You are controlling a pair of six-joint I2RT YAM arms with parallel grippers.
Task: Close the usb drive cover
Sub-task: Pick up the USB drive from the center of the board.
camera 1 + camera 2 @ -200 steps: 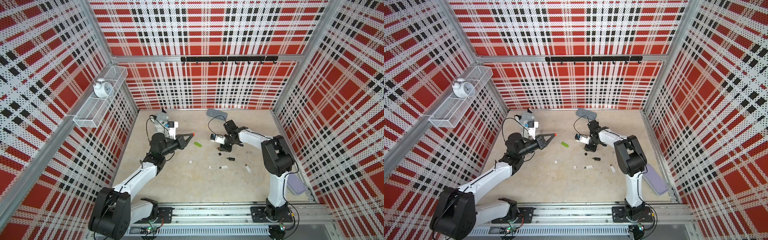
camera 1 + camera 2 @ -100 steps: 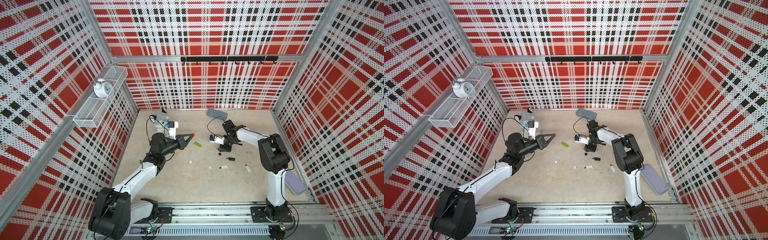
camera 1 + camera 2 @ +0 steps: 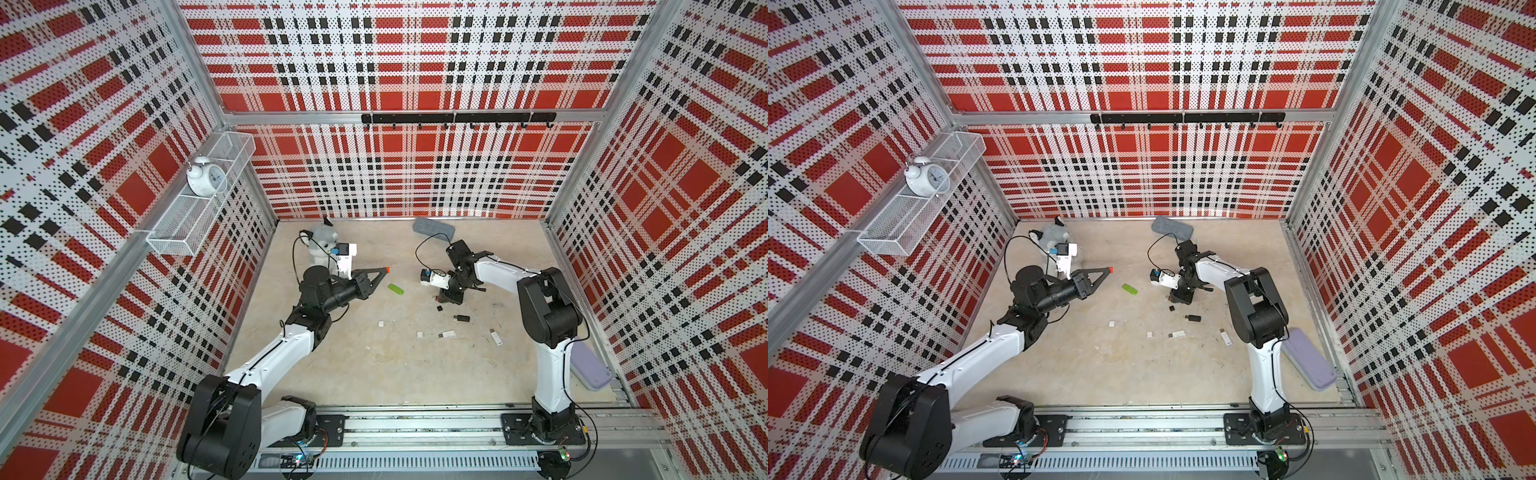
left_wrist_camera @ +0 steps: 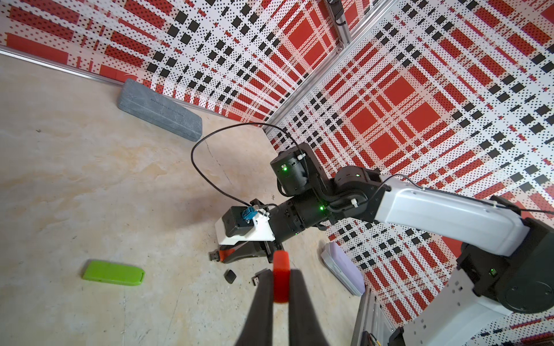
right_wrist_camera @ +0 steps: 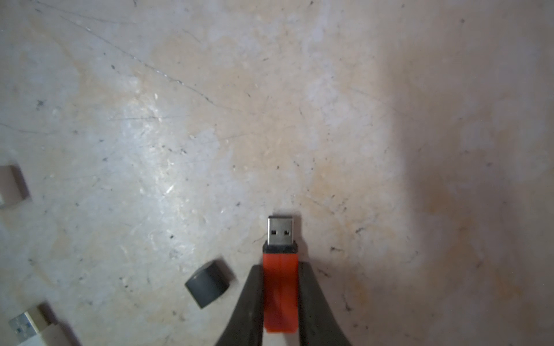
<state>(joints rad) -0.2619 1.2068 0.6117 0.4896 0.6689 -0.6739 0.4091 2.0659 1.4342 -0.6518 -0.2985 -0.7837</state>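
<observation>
My right gripper (image 5: 281, 260) is low over the table, its dark fingers shut on the rear of a small orange usb drive (image 5: 280, 232). The drive's bare metal plug and black collar stick out past the tips. Another drive's dark grey cover (image 5: 207, 287) lies loose on the table just beside the fingers, apart from the drive. Both top views show the grey cover (image 3: 439, 308) in front of the right gripper (image 3: 437, 297). My left gripper (image 3: 385, 270) hangs above the table to the left, shut on the orange drive's cover, pointing toward the right arm.
A closed green drive (image 3: 395, 289) lies between the two grippers. A black drive (image 3: 461, 318), two white drives (image 3: 448, 333) and small white caps (image 3: 380, 323) are scattered nearer the front. A grey case (image 3: 430, 226) lies at the back wall, a purple case (image 3: 590, 368) at the right edge, a plush toy (image 3: 322, 241) back left.
The right gripper's jaws have closed onto the usb drive, and the right arm's elbow has swung a little to the left. The left arm has not moved.
</observation>
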